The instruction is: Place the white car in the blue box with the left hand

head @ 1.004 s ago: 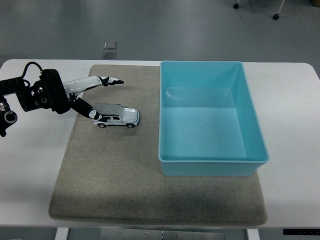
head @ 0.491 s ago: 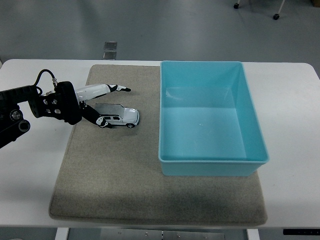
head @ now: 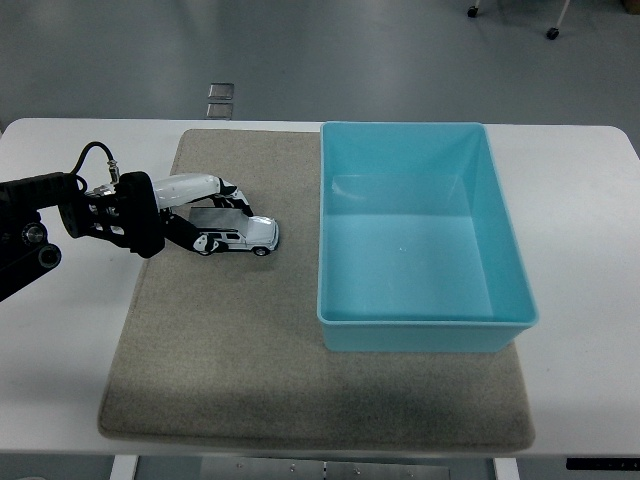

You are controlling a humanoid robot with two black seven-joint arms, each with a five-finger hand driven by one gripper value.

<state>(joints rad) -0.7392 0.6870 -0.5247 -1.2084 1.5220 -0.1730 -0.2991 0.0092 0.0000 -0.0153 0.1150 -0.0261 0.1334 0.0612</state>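
One hand working | my left hand (head: 200,212) fingers curling around white car (head: 240,237), grip not clearly closed | blue box (head: 420,322) to its right

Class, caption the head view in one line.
Left hand closes around white car on grey mat, beside empty blue box.

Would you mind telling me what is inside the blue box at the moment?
Nothing is visible inside the blue box; its floor shows bare. The near wall hides only a thin strip. The white car sits outside on the mat, at the left hand.
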